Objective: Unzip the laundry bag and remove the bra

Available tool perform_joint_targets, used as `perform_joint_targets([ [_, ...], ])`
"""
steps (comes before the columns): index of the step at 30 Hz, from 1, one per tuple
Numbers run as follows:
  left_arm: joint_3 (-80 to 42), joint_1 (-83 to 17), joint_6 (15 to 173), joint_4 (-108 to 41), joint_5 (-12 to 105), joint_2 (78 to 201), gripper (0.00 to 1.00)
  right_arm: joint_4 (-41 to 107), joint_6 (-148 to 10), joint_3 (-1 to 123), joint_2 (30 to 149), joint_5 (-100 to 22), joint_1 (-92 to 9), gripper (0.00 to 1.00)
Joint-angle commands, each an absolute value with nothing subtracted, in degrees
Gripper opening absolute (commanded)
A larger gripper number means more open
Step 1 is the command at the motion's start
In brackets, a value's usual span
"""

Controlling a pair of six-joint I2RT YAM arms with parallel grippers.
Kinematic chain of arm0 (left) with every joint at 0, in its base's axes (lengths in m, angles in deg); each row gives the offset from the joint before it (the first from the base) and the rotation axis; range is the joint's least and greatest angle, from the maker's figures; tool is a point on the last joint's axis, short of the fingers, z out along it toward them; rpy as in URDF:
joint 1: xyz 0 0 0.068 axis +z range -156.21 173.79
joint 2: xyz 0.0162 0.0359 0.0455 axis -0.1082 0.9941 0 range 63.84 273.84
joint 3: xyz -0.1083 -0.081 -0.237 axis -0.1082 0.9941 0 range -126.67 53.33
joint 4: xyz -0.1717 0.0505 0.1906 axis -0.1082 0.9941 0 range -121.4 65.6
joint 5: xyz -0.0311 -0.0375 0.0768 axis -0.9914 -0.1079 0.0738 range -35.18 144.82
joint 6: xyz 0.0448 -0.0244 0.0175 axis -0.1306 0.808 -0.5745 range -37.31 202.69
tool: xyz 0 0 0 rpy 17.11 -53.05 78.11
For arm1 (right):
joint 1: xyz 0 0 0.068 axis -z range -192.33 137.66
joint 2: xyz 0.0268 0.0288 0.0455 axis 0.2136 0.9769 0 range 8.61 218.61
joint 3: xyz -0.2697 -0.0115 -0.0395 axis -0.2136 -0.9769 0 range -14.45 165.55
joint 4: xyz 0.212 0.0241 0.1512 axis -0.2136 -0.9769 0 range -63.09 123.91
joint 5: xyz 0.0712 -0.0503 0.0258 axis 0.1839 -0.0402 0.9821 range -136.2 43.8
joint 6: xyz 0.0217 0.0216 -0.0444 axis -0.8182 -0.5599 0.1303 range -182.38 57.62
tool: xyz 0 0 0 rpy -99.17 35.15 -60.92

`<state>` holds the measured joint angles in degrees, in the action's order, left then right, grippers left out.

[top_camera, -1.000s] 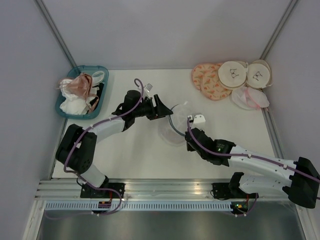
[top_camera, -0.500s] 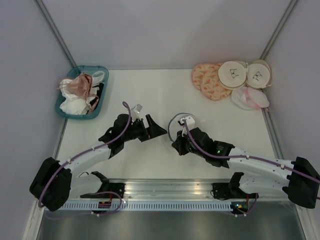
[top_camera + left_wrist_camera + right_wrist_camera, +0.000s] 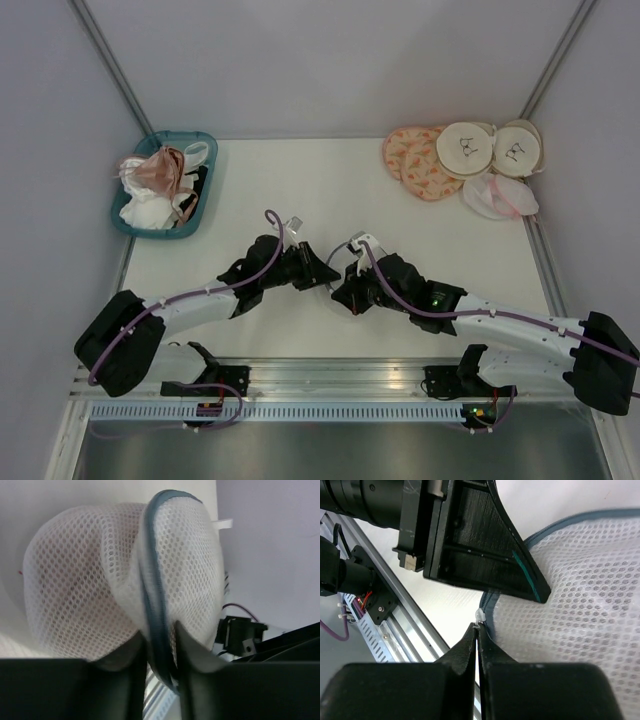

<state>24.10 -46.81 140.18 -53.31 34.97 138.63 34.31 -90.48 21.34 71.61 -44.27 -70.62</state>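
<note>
1. The laundry bag [image 3: 85, 580] is near the front of the tabletop [image 3: 300, 180], between the two hands. From above it is mostly hidden by them.
2. The left hand [image 3: 159, 632] is closing on the bag, with its fingers [image 3: 131, 655] on either side of the dark blue-grey zip rim [image 3: 152, 580], about to pinch mesh and rim together.
3. The right hand [image 3: 478, 627] is clamped fully together, and its tips grasp the small white zip tab [image 3: 480, 615] on the rim.
4. The two hands are just beside each other, and the left one's black finger presses the mesh right above the tab.
5. A blue basket [image 3: 165, 185] of clothes stands at the far left.
6. Peach pouches [image 3: 415, 160] and cream pouches [image 3: 465, 148] lie at the far right, well apart from the bag.
</note>
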Motion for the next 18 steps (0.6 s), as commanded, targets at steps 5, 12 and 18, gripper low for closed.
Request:
perform_joint_targets([
  [5, 23.1, -47.1, 139.6, -54.1, 37.1, 136.4, 0.02, 34.5, -90.0, 21.1, 69.6, -42.5, -70.7, 0.0],
  [12, 21.0, -44.4, 134.9, -46.4, 40.0, 132.8, 0.02, 25.4, -91.8, 20.1, 70.3, -50.7, -73.9, 0.0],
  [18, 20.5, -39.3, 132.0, -44.1, 36.0, 131.2, 0.02, 15.3, -97.0, 19.0, 68.0, -61.2, -74.7, 0.0],
])
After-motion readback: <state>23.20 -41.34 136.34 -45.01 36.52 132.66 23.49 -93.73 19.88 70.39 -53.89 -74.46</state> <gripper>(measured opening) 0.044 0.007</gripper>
